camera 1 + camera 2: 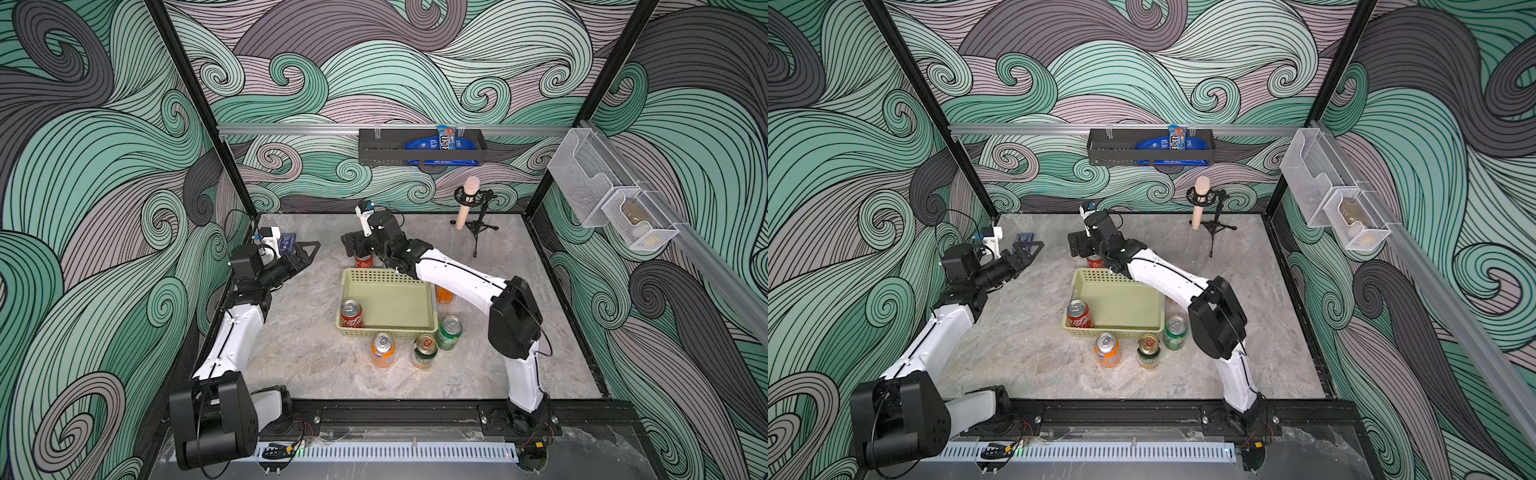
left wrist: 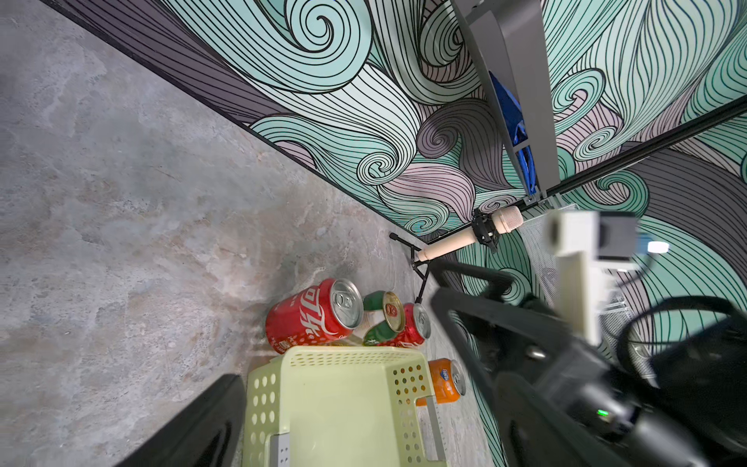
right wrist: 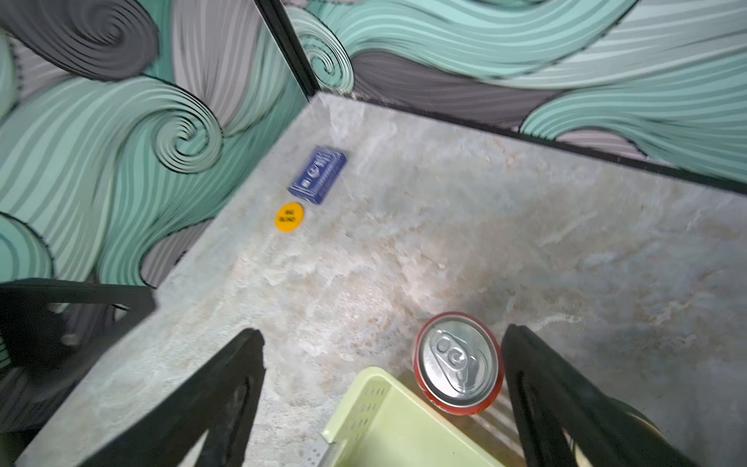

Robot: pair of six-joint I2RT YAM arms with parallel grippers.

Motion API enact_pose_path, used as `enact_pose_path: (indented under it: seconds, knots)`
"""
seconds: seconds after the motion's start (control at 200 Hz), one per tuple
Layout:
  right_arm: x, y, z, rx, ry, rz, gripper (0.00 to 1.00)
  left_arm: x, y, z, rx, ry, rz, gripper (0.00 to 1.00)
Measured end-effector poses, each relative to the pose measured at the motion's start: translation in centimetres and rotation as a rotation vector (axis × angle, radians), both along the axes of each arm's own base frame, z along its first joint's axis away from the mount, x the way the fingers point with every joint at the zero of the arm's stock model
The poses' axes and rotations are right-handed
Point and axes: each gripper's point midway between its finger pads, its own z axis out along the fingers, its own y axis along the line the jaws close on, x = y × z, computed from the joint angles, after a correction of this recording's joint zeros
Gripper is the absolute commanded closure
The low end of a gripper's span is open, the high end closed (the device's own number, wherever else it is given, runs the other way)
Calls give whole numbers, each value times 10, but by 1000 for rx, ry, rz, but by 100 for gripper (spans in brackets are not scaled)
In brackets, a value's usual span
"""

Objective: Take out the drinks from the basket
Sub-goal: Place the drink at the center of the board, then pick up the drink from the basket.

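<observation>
Near-left basket (image 1: 390, 303) corner: 1 red can (image 1: 351, 314), upright, last inside.
Right gripper (image 3: 384, 333): open, above outside can (image 3: 458, 362) past far rim.
Left gripper (image 1: 311, 248): open, idle.
Next reach: near-left across basket; probably within either arm's range.

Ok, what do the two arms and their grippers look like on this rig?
The left arm and right arm have glossy white link shells, black joint housings and a thin black cable running along them. The left gripper and right gripper carry matte black fingers with triangular cut-outs. White brackets sit at the wrists.
</observation>
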Motion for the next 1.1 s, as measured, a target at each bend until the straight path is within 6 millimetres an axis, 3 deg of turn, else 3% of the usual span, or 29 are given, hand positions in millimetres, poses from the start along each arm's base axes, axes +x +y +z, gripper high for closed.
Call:
enact_pose_path:
  seconds: [0.095,0.225,0.49,0.755,0.886,1.101]
  knots:
    - [-19,-3,33,35,-50,30,6,0,1,-4,5,12,8,1]
    - [-43,-11,39,28,-61,63,5,-1,2,-7,14,22,11,1]
    - [-78,-28,-23,-80,37,119,4,-5,1,-17,30,55,4,1]
    - [-129,-18,-81,-178,126,218,3,-6,2,-31,41,102,1,1]
    - [-147,-11,-91,-199,137,260,3,-7,2,-44,42,149,-1,1]
    - [-159,-3,-92,-196,143,297,3,-8,3,-48,46,165,2,1]
